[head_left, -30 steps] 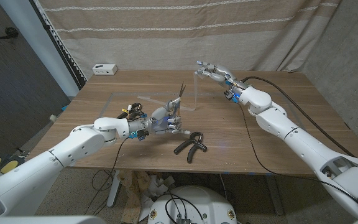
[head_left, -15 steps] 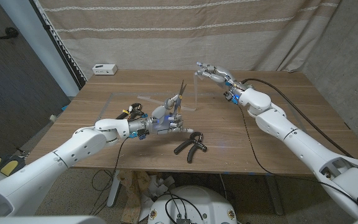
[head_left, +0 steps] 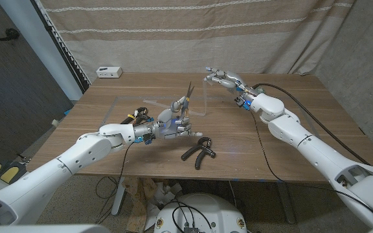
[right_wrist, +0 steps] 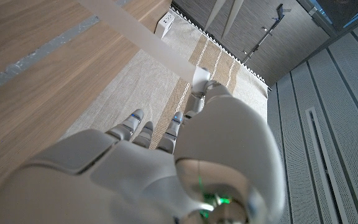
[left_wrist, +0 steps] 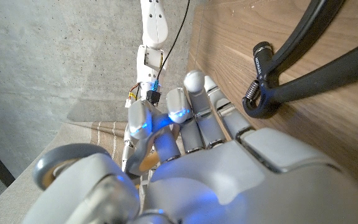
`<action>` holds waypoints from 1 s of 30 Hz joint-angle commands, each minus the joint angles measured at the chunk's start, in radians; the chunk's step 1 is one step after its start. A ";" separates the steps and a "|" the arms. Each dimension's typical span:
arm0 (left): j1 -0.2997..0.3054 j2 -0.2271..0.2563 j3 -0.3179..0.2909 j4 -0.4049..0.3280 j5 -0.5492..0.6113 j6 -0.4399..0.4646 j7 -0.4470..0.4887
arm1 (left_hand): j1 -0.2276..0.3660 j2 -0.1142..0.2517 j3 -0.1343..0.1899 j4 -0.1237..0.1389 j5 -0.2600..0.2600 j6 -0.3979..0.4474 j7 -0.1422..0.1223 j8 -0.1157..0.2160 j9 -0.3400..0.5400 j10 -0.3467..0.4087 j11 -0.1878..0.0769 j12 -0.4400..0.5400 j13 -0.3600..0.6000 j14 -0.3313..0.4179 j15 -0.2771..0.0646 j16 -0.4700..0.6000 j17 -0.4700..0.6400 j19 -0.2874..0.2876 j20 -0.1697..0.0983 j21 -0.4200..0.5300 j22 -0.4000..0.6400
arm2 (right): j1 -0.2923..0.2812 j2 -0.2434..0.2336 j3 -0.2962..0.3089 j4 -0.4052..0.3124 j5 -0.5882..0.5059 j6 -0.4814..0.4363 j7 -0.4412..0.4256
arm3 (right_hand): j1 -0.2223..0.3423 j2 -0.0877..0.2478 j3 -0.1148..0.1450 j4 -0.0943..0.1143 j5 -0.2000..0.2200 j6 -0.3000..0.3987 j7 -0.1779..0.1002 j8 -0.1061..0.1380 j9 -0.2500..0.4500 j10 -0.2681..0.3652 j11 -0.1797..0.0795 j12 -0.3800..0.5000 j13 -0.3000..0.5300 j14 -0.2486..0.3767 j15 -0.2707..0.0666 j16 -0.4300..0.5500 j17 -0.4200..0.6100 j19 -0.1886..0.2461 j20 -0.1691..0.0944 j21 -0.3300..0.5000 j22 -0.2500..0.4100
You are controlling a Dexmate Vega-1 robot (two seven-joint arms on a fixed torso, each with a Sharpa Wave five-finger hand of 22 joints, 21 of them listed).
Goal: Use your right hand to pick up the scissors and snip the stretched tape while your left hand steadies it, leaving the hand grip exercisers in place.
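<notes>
So the scissors are in the left robot hand, blades pointing up, just beside the stretched tape. That strip runs upright from the table to the right robot hand, which is at its top end. The task says otherwise. The left wrist view shows the hand grip exerciser close up; the right wrist view shows the tape reaching down to the table.

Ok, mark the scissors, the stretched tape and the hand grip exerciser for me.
scissors (head_left: 188, 91), head view, on the raised blades.
stretched tape (head_left: 204, 97), head view, mid strip.
hand grip exerciser (head_left: 198, 151), head view, on the black handles.
</notes>
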 commanded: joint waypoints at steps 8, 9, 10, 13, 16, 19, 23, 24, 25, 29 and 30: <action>-0.007 -0.066 0.002 0.087 -0.086 0.022 -0.093 | -0.013 0.002 -0.215 -0.057 0.002 0.220 0.220 0.042 0.003 0.060 -0.045 0.004 0.004 0.003 -0.068 0.017 0.018 0.009 -0.048 0.010 0.009 | -0.005 0.004 0.007 0.019 0.045 0.022 0.058 | -0.012 -0.001 0.007 0.001 -0.008 0.011 -0.011 0.009 0.005 -0.007 -0.011 -0.003 0.001 -0.014 -0.123 0.000 0.000 -0.011 -0.055 0.004 0.003; -0.007 -0.067 0.002 0.087 -0.084 0.023 -0.092 | -0.013 0.002 -0.215 -0.057 0.002 0.221 0.220 0.042 0.003 0.061 -0.044 0.004 0.004 0.001 -0.067 0.020 0.023 0.009 -0.048 0.010 0.009 | -0.005 0.004 0.006 0.016 0.042 0.022 0.055 | -0.012 -0.001 0.007 0.001 -0.009 0.009 -0.012 0.008 0.005 -0.008 -0.012 -0.004 0.001 -0.014 -0.124 0.000 0.000 -0.011 -0.056 0.004 0.003; -0.009 -0.067 0.004 0.089 -0.081 0.023 -0.095 | -0.013 0.002 -0.215 -0.057 0.002 0.221 0.220 0.042 0.003 0.061 -0.044 0.004 0.004 0.001 -0.068 0.020 0.023 0.009 -0.048 0.010 0.009 | -0.004 0.005 0.005 0.016 0.043 0.022 0.058 | -0.013 -0.001 0.007 0.001 -0.009 0.009 -0.013 0.009 0.006 -0.008 -0.013 -0.003 0.001 -0.014 -0.125 0.000 0.000 -0.011 -0.056 0.005 0.003; -0.010 -0.070 0.006 0.092 -0.078 0.023 -0.101 | -0.013 0.002 -0.215 -0.058 0.003 0.222 0.220 0.043 0.003 0.060 -0.044 0.004 0.004 0.002 -0.069 0.020 0.020 0.009 -0.048 0.011 0.011 | 0.005 0.008 0.000 0.022 0.030 0.018 0.052 | -0.013 -0.002 0.008 0.001 -0.011 0.007 -0.017 0.008 0.007 -0.008 -0.014 -0.003 0.001 -0.015 -0.126 0.001 0.000 -0.011 -0.057 0.005 0.003; -0.010 -0.069 0.008 0.091 -0.072 0.023 -0.102 | -0.013 0.002 -0.215 -0.057 0.003 0.222 0.220 0.043 0.003 0.060 -0.042 0.003 0.004 0.001 -0.067 0.017 0.015 0.010 -0.050 0.011 0.011 | 0.013 0.014 -0.003 0.034 0.029 0.012 0.051 | -0.014 -0.002 0.008 0.002 -0.012 0.006 -0.016 0.007 0.008 -0.008 -0.014 -0.003 0.001 -0.016 -0.129 0.001 0.000 -0.012 -0.058 0.005 0.003; -0.009 -0.070 0.009 0.092 -0.070 0.026 -0.104 | -0.014 0.002 -0.215 -0.058 0.003 0.222 0.219 0.042 0.003 0.061 -0.044 0.004 0.004 0.000 -0.068 0.026 0.028 0.010 -0.048 0.012 0.013 | 0.018 0.020 -0.005 0.044 0.031 0.011 0.052 | -0.015 -0.001 0.009 0.002 -0.013 0.006 -0.017 0.007 0.009 -0.007 -0.014 -0.002 0.001 -0.016 -0.129 0.001 0.000 -0.012 -0.058 0.005 0.003; -0.011 -0.070 0.010 0.094 -0.069 0.029 -0.108 | -0.014 0.002 -0.215 -0.058 0.004 0.222 0.219 0.042 0.003 0.060 -0.044 0.003 0.004 0.004 -0.068 0.019 0.013 0.010 -0.048 0.012 0.014 | 0.026 0.032 -0.010 0.057 0.034 0.006 0.057 | -0.015 -0.001 0.009 0.002 -0.015 0.004 -0.017 0.006 0.010 -0.009 -0.015 -0.003 0.001 -0.017 -0.130 0.001 -0.001 -0.012 -0.059 0.005 0.003; -0.012 -0.071 0.011 0.097 -0.070 0.030 -0.113 | -0.014 0.002 -0.215 -0.058 0.004 0.221 0.219 0.042 0.003 0.060 -0.044 0.003 0.004 0.006 -0.066 0.017 0.009 0.010 -0.048 0.012 0.014 | 0.028 0.036 -0.012 0.063 0.033 0.011 0.061 | -0.015 -0.001 0.010 0.002 -0.015 0.004 -0.016 0.005 0.010 -0.008 -0.014 -0.002 0.000 -0.016 -0.129 0.001 -0.001 -0.012 -0.058 0.005 0.003; -0.013 -0.071 0.011 0.097 -0.069 0.032 -0.112 | -0.014 0.002 -0.215 -0.058 0.004 0.221 0.219 0.042 0.003 0.062 -0.044 0.004 0.004 0.002 -0.070 0.024 0.020 0.010 -0.048 0.012 0.015 | 0.029 0.039 -0.013 0.065 0.034 0.013 0.062 | -0.016 -0.001 0.010 0.002 -0.015 0.004 -0.018 0.005 0.010 -0.009 -0.015 -0.003 0.000 -0.017 -0.130 0.001 -0.001 -0.012 -0.060 0.005 0.003; -0.020 -0.074 0.015 0.104 -0.066 0.033 -0.122 | -0.015 0.002 -0.215 -0.058 0.005 0.221 0.219 0.042 0.003 0.062 -0.044 0.004 0.004 0.001 -0.069 0.021 0.015 0.010 -0.048 0.012 0.016 | 0.035 0.051 -0.016 0.075 0.044 0.016 0.074 | -0.016 -0.001 0.011 0.002 -0.017 0.006 -0.017 0.005 0.011 -0.009 -0.015 -0.002 0.000 -0.017 -0.131 0.001 -0.001 -0.012 -0.059 0.005 0.003; -0.021 -0.075 0.015 0.105 -0.066 0.034 -0.123 | -0.015 0.002 -0.215 -0.058 0.005 0.221 0.219 0.042 0.003 0.061 -0.044 0.004 0.004 0.002 -0.069 0.021 0.013 0.010 -0.048 0.013 0.016 | 0.035 0.053 -0.016 0.077 0.049 0.016 0.079 | -0.016 -0.001 0.011 0.002 -0.017 0.006 -0.017 0.005 0.011 -0.009 -0.015 -0.002 0.000 -0.017 -0.131 0.001 -0.001 -0.012 -0.059 0.005 0.003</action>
